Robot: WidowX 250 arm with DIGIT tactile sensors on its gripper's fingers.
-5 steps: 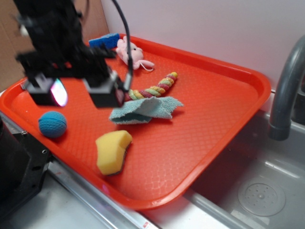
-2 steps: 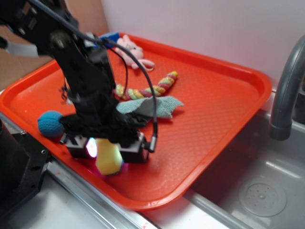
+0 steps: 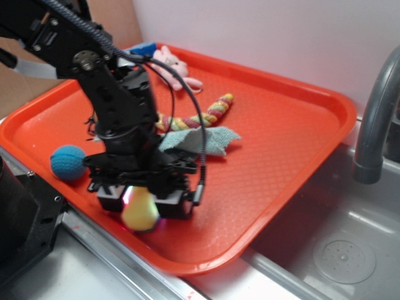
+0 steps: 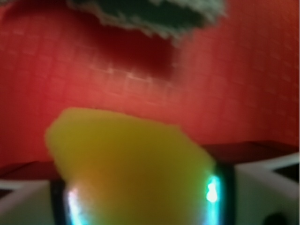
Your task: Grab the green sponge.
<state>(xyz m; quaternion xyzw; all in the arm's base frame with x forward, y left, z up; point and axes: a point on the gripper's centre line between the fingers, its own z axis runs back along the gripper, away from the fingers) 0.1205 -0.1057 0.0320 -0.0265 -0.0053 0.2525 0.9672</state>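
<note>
Where the exterior view looks down over the orange tray (image 3: 294,125), shows the black arm bent low at the tray's near edge, gripper (image 3: 141,201) down around the green sponge (image 3: 140,211). Sits between the two fingers, yellow foam bulging below them, lit pink and green at the sides. Leaves it unclear whether the sponge rests on the tray or hangs just above it. Finds a blue ball (image 3: 68,162) just left of the gripper, a pale teal cloth (image 3: 200,140) behind it, a braided rope toy (image 3: 209,113) beyond that, a pink plush (image 3: 172,67) at the far corner, and a grey faucet (image 3: 375,119) over the sink at right.

From the wrist, fills the lower frame with blurred yellow foam (image 4: 126,164), pressed on both sides by the glowing pads (image 4: 213,190): narrowly parted, clamped on the sponge. Catches the cloth's (image 4: 150,14) edge at top over red tray (image 4: 243,84).
</note>
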